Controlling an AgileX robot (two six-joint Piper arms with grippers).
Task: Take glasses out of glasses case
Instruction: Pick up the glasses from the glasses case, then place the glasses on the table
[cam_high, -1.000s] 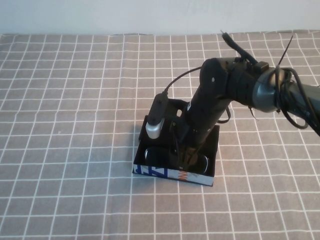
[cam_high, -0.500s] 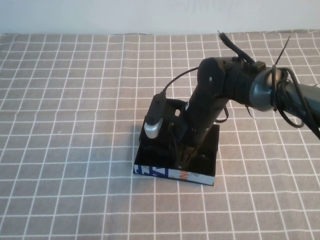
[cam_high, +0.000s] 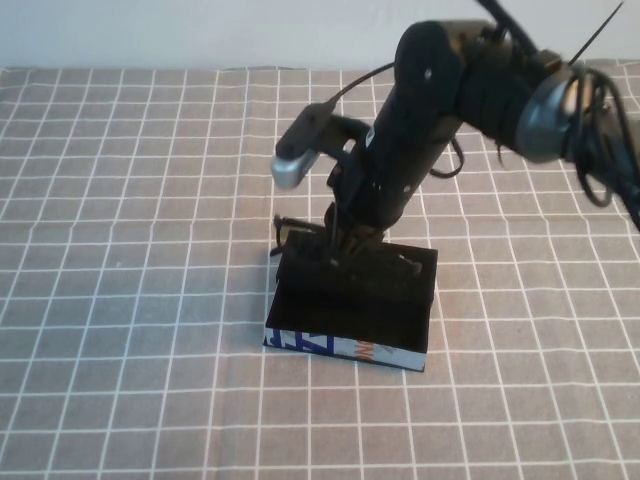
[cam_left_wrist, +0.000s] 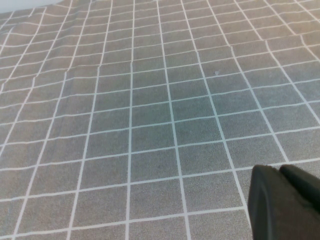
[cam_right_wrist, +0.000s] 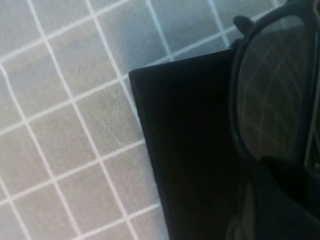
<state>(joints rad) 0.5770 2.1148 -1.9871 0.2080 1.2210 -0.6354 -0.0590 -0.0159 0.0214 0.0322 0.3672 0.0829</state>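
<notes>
glasses (cam_high: 300, 232): black frame, hung in the air over the far edge of the glasses case (cam_high: 350, 305), one arm poking out left
right gripper (cam_high: 340, 245): above the case's far edge, clamped on the frame near its middle
left gripper (cam_left_wrist: 285, 202): low over bare cloth, nothing between its tips; fully closed
risk: frame could twist or slip from a narrow pinch; trailing arm could snag the case rim
surface: grey checked tablecloth (cam_high: 120, 200), white wall beyond
</notes>
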